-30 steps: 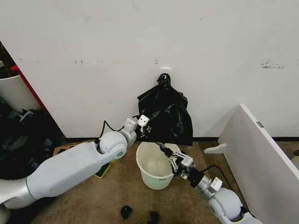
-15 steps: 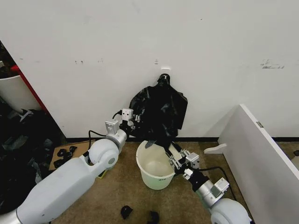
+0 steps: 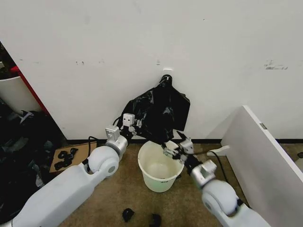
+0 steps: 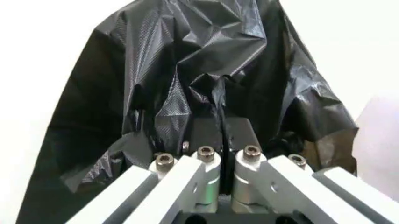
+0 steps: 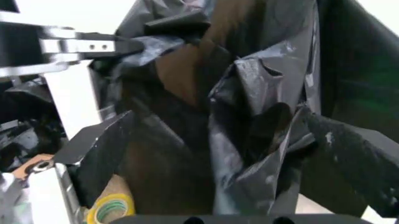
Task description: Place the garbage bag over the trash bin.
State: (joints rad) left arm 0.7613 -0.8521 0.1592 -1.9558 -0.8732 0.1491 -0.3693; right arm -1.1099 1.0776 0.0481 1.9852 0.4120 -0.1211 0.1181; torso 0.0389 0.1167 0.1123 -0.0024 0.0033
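The trash bin (image 3: pixel 158 171), a white round bucket, stands on the floor below the wall. A knotted bundle of black bags (image 3: pixel 165 81) hangs above it. The garbage bag (image 3: pixel 154 113) is drawn out of the bundle and spreads to the left. My left gripper (image 3: pixel 134 124) is shut on the bag's left edge; in the left wrist view a fold of the bag (image 4: pixel 206 74) is pinched in the left gripper (image 4: pixel 223 140). My right gripper (image 3: pixel 169 149) sits just above the bin's far rim, open at the bag's lower edge. Crumpled bag plastic (image 5: pixel 262 121) crowds the right wrist view.
A white panel (image 3: pixel 265 156) leans at the right. A white tub with red trim (image 3: pixel 12 92) stands far left. Black scraps (image 3: pixel 128 213) lie on the floor in front of the bin, more on a cardboard sheet (image 3: pixel 66 156). A tape roll (image 5: pixel 112 210) lies nearby.
My left gripper has pulled the bag's edge to the left, widening the bag. My right gripper has moved from the bin's right rim to its far rim and opened.
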